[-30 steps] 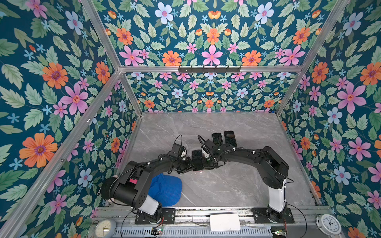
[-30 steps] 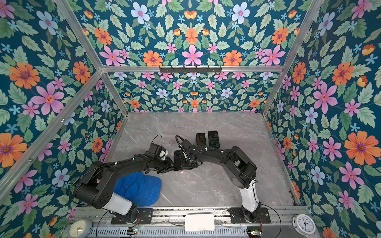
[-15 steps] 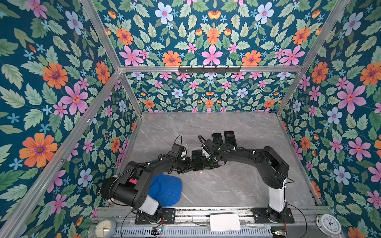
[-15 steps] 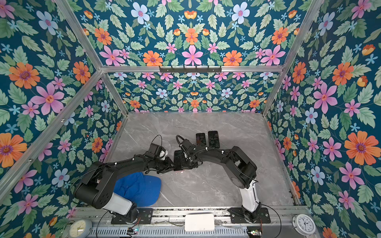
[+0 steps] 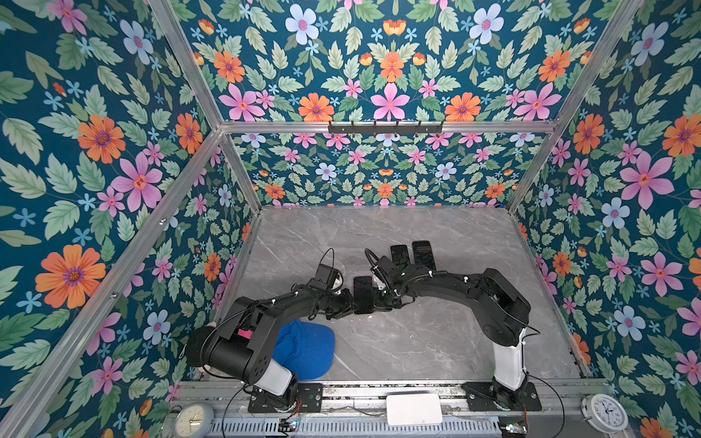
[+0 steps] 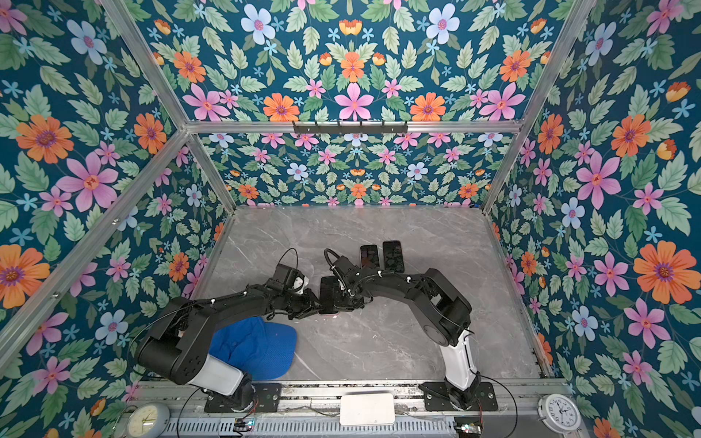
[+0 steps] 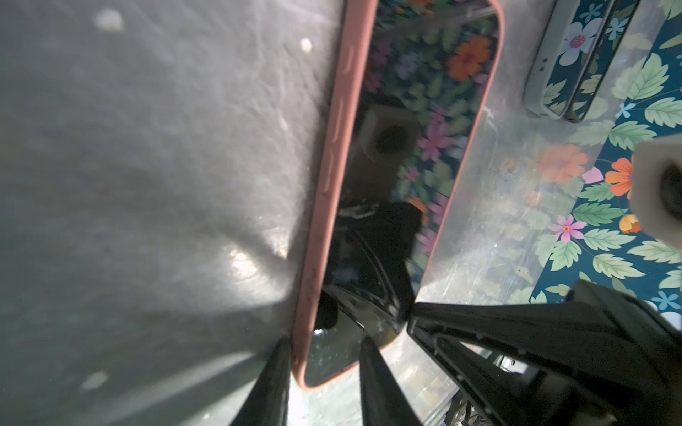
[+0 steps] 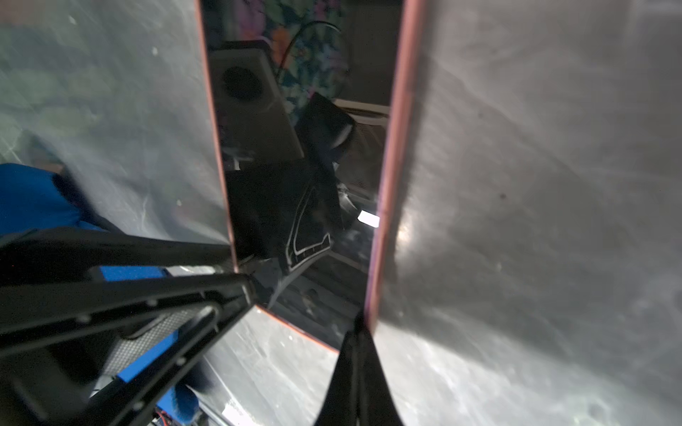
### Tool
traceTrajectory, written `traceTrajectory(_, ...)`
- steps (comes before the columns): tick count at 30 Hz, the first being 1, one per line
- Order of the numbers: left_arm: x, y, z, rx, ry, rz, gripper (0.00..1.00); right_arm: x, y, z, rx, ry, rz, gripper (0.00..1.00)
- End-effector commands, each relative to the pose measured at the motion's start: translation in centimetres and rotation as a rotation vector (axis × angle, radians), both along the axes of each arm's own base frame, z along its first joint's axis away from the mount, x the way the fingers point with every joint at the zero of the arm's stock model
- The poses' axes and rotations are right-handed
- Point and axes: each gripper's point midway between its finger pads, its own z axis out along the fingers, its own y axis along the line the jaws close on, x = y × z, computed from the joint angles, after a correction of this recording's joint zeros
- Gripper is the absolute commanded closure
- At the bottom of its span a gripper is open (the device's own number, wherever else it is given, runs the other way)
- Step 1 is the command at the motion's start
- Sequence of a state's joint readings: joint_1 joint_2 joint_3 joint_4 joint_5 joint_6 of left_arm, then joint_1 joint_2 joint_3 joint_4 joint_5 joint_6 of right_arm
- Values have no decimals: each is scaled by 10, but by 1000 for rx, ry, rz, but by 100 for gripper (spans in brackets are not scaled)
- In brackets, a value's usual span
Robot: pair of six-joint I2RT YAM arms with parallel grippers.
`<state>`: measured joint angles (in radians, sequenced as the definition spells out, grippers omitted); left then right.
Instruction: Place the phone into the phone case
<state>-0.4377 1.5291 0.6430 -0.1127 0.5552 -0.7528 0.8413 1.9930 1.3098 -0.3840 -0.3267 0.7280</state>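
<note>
**Pinning a cased phone between two grippers, mid-worktop**

Shows black glossy-screened phone (image 5: 363,294) lying flat, screen up, about the middle of grey marble worktop (image 5: 436,341). Sits inside pink soft-rimmed phone case (image 7: 332,147), with pink rim running along both long sides and the near end of the screen in the left wrist view. Cannot tell whether the near corners are fully seated.

Has left gripper (image 5: 347,305) reaching in from the left to the phone's near end. In the left wrist view, has its jaws standing apart, straddling the case's side wall at the near corner. Puts one finger (image 7: 275,383) outside, against the pink wall, and the other over the screen edge. Shows no clamp on anything.

Has right gripper (image 5: 379,301) coming in from the right side of the phone, across from the left one. In the right wrist view, has its jaws closed together, holding nothing, with the joined tip (image 8: 360,332) touching the case's pink edge near a corner.

Elsewhere:
- Two more dark-screened phones (image 5: 399,256) side by side further back on the worktop, well clear of both grippers.
- Blue fabric cap (image 5: 307,349) near the front left, partly under the left arm.
- White flat box (image 5: 413,409) on the front rail.
- Round clocks (image 5: 191,419) at both front corners.
</note>
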Motion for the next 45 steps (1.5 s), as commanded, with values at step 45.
traceTrajectory(45,59,9,-4,133,-69,-86,53,80,-17,6,-16,-153,-26,60)
